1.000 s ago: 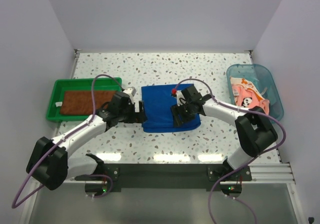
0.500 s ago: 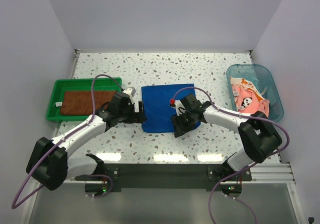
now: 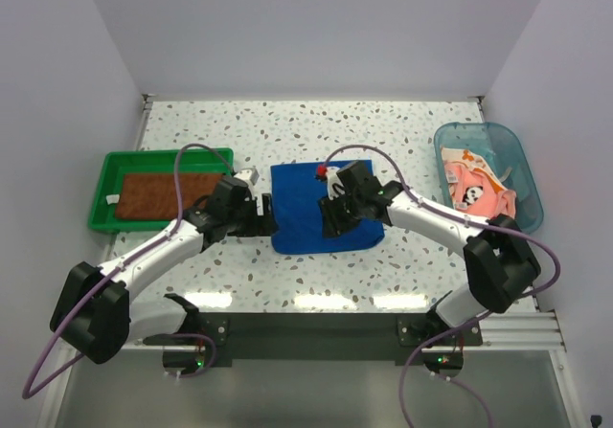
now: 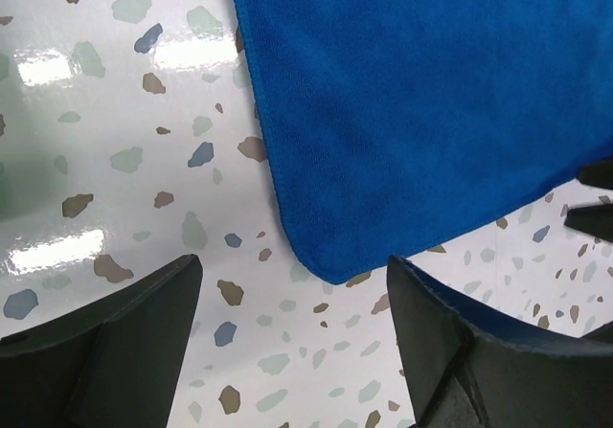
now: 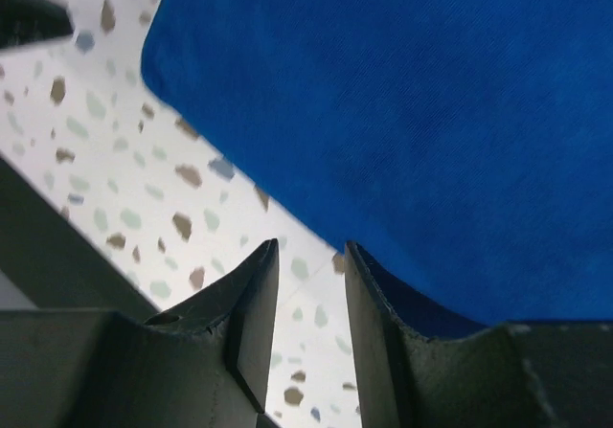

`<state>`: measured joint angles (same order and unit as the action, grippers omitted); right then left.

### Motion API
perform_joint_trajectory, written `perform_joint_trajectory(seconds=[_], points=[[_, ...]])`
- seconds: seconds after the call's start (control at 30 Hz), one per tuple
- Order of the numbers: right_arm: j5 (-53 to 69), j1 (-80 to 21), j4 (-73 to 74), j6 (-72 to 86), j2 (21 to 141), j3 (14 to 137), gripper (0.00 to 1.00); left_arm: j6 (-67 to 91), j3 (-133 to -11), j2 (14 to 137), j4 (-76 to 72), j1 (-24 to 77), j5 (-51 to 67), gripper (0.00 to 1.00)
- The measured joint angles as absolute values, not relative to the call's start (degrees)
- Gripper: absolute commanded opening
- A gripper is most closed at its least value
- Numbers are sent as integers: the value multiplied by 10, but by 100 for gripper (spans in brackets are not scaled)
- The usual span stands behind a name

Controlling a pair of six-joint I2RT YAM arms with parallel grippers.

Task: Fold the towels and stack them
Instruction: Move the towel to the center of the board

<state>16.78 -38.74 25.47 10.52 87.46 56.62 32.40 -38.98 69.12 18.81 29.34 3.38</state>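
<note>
**Towels: one in the tray, blue one on the bench, the rest waiting in the tub**

From the top camera, the blue towel (image 3: 299,208) lies flat in the middle of the bench (image 3: 402,131), a rough square with both arms at it. The left tool (image 3: 269,214) sits at the towel's left edge, and the right tool (image 3: 331,221) hangs over its middle toward the near edge. A rust-brown towel (image 3: 158,196) lies flat in the green tray (image 3: 99,213) on the left. On the right, the pink towel (image 3: 471,191) and the orange towel (image 3: 460,158) are bunched in the clear blue tub (image 3: 525,165). By my reading, the brown one is done and starts the stack. The blue one is being worked on, and at least two towels have not been touched.

The left wrist camera shows the left tool (image 4: 295,267) spread wide with nothing in it. A rounded corner of the blue towel (image 4: 431,93) lies just ahead of the gap, resting on the speckled bench (image 4: 115,160).

In the right wrist camera, the right tool (image 5: 306,256) is drawn narrow, and bare bench (image 5: 115,131) shows through the slit. The edge of the blue towel (image 5: 402,112) runs right up to one finger (image 5: 369,313), but I see no cloth pinched between the two. Whether this towel needs another fold before it is stacked is hard to judge from above.
</note>
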Motion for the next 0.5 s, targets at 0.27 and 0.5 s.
perform_joint_trajectory(seconds=[0.27,0.5], points=[[31,-382,233,170,896,567,29,335,-392,691,189,296,52,74],[-33,-329,246,220,849,504,29,336,-449,755,177,334,79,73]])
